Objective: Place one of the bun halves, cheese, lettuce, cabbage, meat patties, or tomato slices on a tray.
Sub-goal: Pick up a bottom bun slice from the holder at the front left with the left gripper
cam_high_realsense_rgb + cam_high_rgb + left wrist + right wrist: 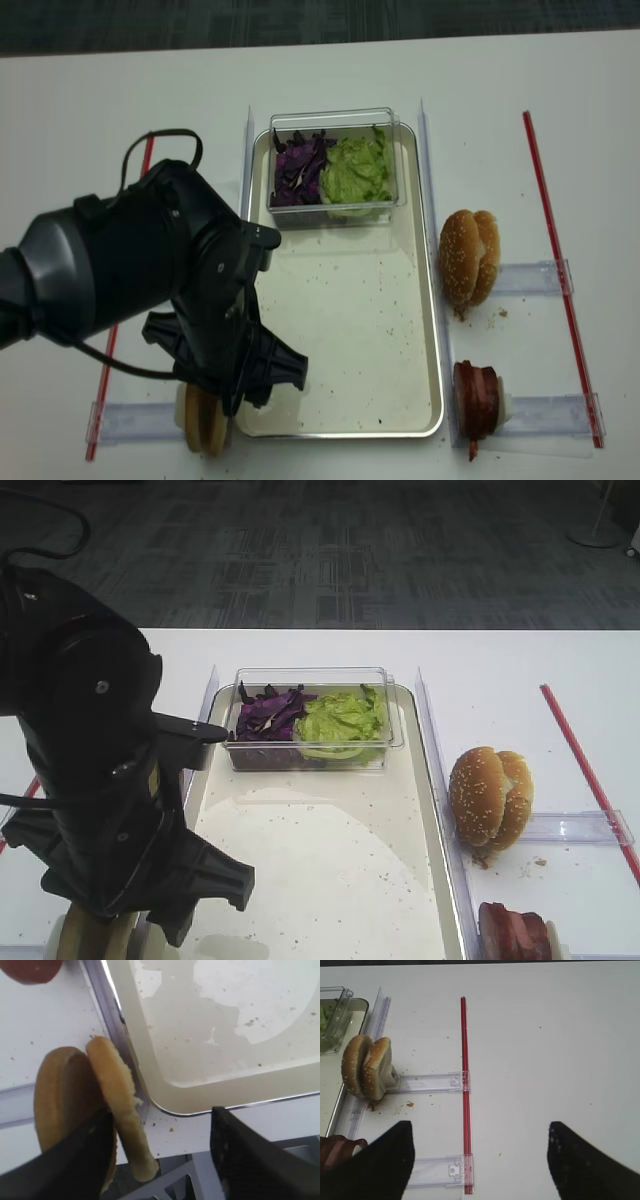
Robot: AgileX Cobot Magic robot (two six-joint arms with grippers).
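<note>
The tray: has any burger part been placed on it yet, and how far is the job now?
Done: nothing yet; the tray holds only crumbs and the clear tub with cabbage and lettuce.
In hand: the left gripper stands half open around a bun half standing on edge outside the tray's corner.
Left: gripping, lifting and placing it on the tray.

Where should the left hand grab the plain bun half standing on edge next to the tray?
Grip the bun half across its thin edge, one finger on each flat face, coming straight down from above. It stands on edge beside a second half, just outside the tray rim, so only its upper rim is free. The left hand already straddles it, jaws apart.
</note>
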